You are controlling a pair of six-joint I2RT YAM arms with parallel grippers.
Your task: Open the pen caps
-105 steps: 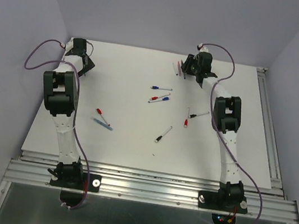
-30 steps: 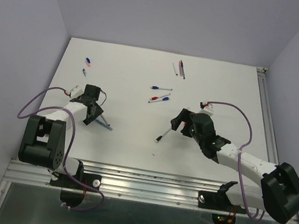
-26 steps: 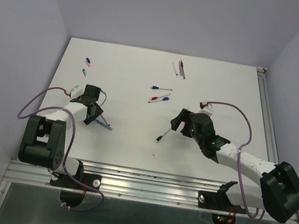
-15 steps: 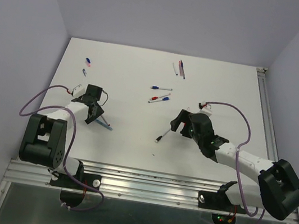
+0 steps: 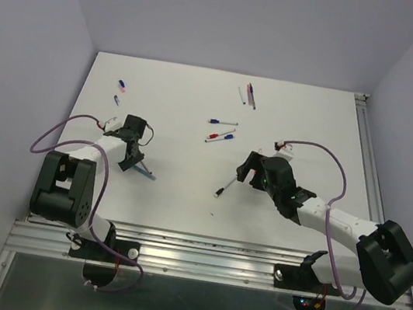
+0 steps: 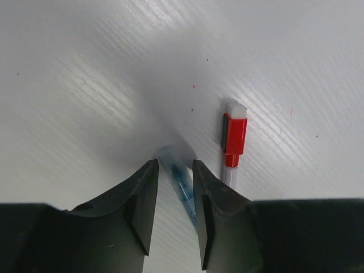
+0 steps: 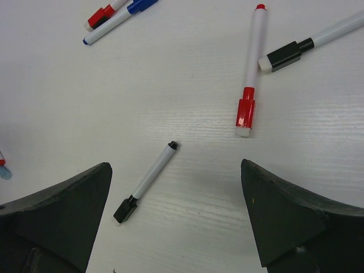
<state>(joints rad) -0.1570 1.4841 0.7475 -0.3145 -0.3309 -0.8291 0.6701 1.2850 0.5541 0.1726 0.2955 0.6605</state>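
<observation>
Left wrist: blue pen [image 6: 182,185] part-hidden between left tool [image 6: 173,169] fingers [image 6: 139,216].

a white table [image 5: 176,197], aluminium rail [image 5: 205,261], lilac walls [image 5: 18,54] around.

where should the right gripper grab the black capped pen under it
Mid-barrel on the pen, from straight above: it lies flat and slim on the table, diagonal between the right gripper's open jaws, so rotate to close across its width, leaving the black cap free.
</observation>
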